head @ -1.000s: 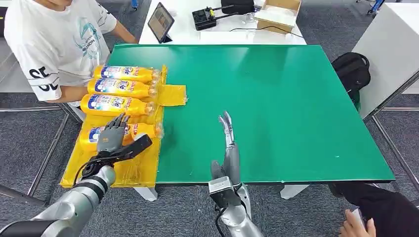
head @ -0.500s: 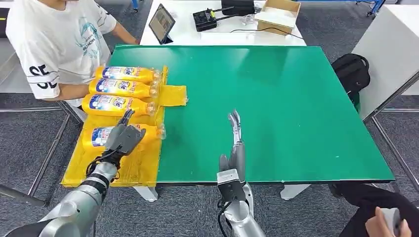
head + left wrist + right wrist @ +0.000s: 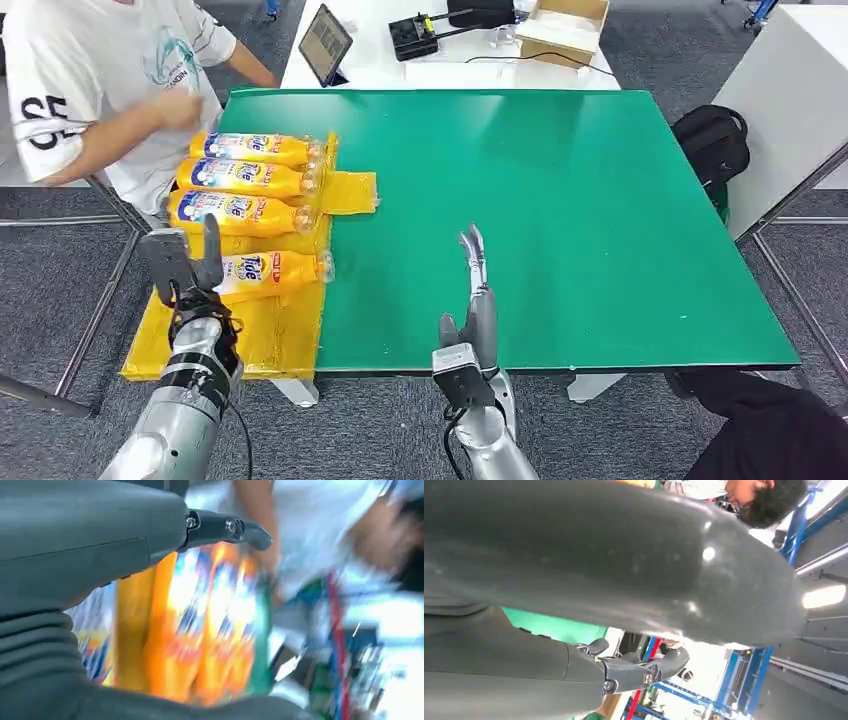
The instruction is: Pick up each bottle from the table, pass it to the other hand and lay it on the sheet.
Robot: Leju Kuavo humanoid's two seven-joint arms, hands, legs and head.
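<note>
Four yellow Tide bottles are seen lying on their sides on the yellow plastic sheet at the left edge of the green table, caps pointing toward the table's middle. Three of them, the farthest bottle, the second bottle and the third bottle, are packed side by side and touching. The nearest bottle is set a little apart from them and slightly tilted, its base end partly hidden behind the left hand.

The left hand is raised upright over the near left part of the sheet, just in front of that nearest bottle; its fingers are extended and spread and nothing is held in it. In the left wrist view the yellow bottles are shown blurred beyond the thumb, so contact with the nearest bottle cannot be judged.

The right hand is held edge-on over the near edge of the table, fingers straight and pointing away from the robot, with nothing in its grasp.

A person in a white T-shirt is seated at the far left corner, one forearm stretched toward the farthest bottle. A tablet, a black controller and a cardboard box are placed on the white table beyond, and a black backpack is on the floor at the right
</note>
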